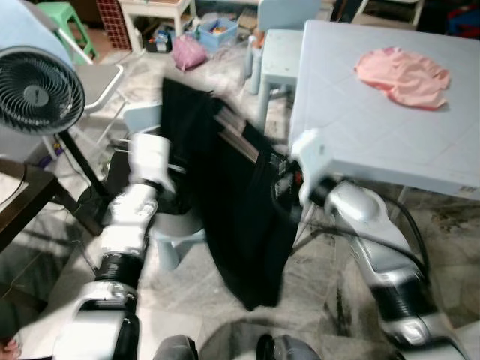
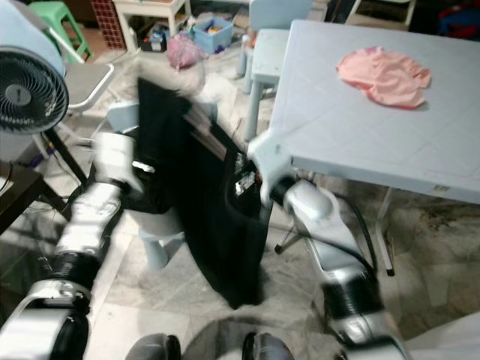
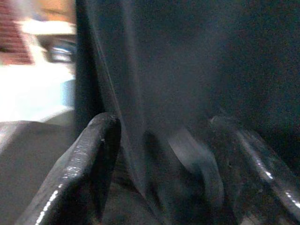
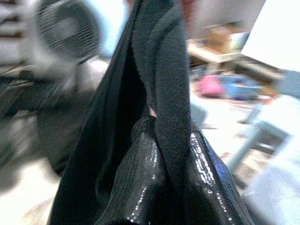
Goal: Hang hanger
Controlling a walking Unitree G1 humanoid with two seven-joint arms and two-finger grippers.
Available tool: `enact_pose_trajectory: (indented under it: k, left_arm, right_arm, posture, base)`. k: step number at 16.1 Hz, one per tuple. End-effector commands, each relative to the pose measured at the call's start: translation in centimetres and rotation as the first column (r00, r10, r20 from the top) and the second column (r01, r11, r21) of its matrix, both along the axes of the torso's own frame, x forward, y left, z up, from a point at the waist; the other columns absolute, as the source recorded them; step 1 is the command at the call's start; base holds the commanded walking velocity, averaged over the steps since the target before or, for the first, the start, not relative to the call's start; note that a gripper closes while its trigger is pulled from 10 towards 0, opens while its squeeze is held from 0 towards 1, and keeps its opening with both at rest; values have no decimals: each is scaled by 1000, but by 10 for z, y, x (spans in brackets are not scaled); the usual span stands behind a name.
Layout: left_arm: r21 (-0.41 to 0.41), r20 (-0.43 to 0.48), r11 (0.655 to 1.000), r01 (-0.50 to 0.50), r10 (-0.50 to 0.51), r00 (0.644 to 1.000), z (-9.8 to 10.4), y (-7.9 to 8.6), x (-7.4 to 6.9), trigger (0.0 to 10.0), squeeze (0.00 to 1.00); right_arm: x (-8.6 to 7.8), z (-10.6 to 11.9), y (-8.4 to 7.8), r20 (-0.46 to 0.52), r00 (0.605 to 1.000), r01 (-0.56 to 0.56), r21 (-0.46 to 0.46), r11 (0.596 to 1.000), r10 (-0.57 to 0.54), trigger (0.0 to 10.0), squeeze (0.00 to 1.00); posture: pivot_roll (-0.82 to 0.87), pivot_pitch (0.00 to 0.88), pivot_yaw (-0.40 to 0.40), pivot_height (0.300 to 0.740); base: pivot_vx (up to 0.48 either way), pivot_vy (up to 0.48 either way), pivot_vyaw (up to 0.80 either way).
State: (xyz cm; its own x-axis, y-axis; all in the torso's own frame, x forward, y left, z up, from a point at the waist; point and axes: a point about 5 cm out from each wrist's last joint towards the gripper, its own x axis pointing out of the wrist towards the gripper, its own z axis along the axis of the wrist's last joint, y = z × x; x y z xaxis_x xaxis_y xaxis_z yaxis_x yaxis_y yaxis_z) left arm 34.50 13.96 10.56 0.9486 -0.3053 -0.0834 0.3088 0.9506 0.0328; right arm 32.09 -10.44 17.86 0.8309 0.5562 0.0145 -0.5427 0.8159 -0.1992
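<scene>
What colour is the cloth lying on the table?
Pink, plain; the cloth on the pale table shows best in the left eye view.

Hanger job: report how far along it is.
Done: the black garment is off any surface, held up between both arms. In hand: the right claw is shut on a fold of it, and the left claw is pressed into the cloth, grip unclear. Pale strips near the garment's top could be the hanger, too blurred to confirm. Left: no rail or hook is visible beside the grey table, so hanging is not yet done.
</scene>
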Motion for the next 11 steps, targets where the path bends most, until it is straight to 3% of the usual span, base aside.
enact_pose_trajectory:
  k: [1,2,4,6,7,11]
  left_arm:
    - [3,7,995,96,-96,995,2,-15,-4,10000,1000]
    - [-1,19,992,126,-126,992,3,-21,-6,10000,1000]
    - [38,56,996,77,-79,995,7,-17,-3,10000,1000]
    - [-24,74,999,44,-42,996,18,-11,3,10000,608]
    - [-29,82,998,51,-48,995,21,-11,4,10000,0]
    - [-39,113,999,34,-29,993,32,-14,10,10000,0]
  right_arm:
    - [8,28,-1,123,990,66,77,995,-75,10000,0]
    - [10,35,7,113,990,65,151,986,-82,10000,0]
    - [9,35,15,99,993,39,178,983,-57,10000,0]
    - [1,31,25,64,998,-38,210,977,26,10000,0]
    - [0,31,27,63,997,-51,210,976,39,10000,0]
    - [-14,19,44,36,986,-166,173,971,162,10000,0]
  posture:
    - [-61,71,1,740]
    - [-61,71,1,740]
    - [-58,73,-3,740]
    - [-61,75,-3,740]
    - [-67,76,-4,740]
    - [-72,77,-1,740]
  base:
    - [0,0,0]
    - [0,0,0]
    - [0,0,0]
    - [0,0,0]
    - [0,0,0]
    - [0,0,0]
